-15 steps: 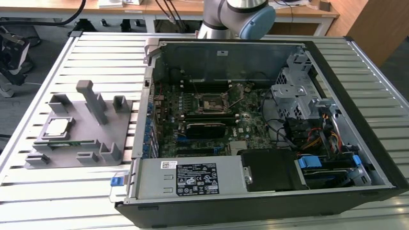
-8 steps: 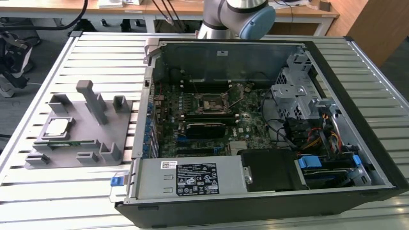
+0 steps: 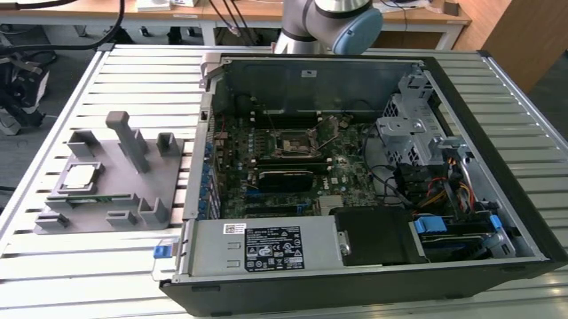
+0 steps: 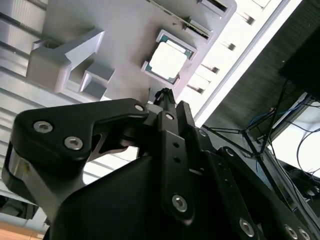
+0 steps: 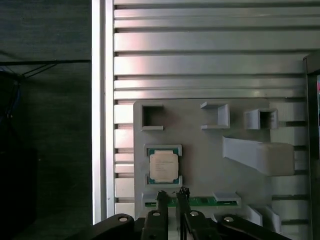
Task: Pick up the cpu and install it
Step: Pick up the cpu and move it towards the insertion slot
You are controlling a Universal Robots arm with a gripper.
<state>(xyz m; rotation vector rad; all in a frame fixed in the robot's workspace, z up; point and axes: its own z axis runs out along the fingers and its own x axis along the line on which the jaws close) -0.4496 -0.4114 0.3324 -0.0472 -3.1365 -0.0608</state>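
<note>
Roughly over one rim of the grey tray (image 5: 200, 150), the gripper (image 5: 172, 192) hangs in the first wrist view, lined up with the green memory stick (image 5: 205, 202) that lies along that rim. We can tell that the gripper is together. The cpu (image 5: 163, 166) lies flat in its seat on the tray, silver top up, just beside the memory stick and untouched by the gripper. Raised lips show along two opposite edges of the cpu, and the space above it is open. In the exterior view the tray sits on the slatted tabletop (image 3: 133, 73) toward the exterior view's left. One tray edge is just beside the wall of the computer case (image 3: 355, 292), and the opposite edge is near the tabletop's border. We note a tall post (image 3: 133, 143) standing on the tray near the cpu, on the case side, with shorter blocks around the tray's margins. Bare slats run beyond the tray's far end. The computer case lies open upward. Inside it the black socket frame (image 3: 291, 141) sits mid-board, well apart from the cpu and ringed by the case walls. The arm (image 3: 333, 20) rises behind the far wall.
</note>
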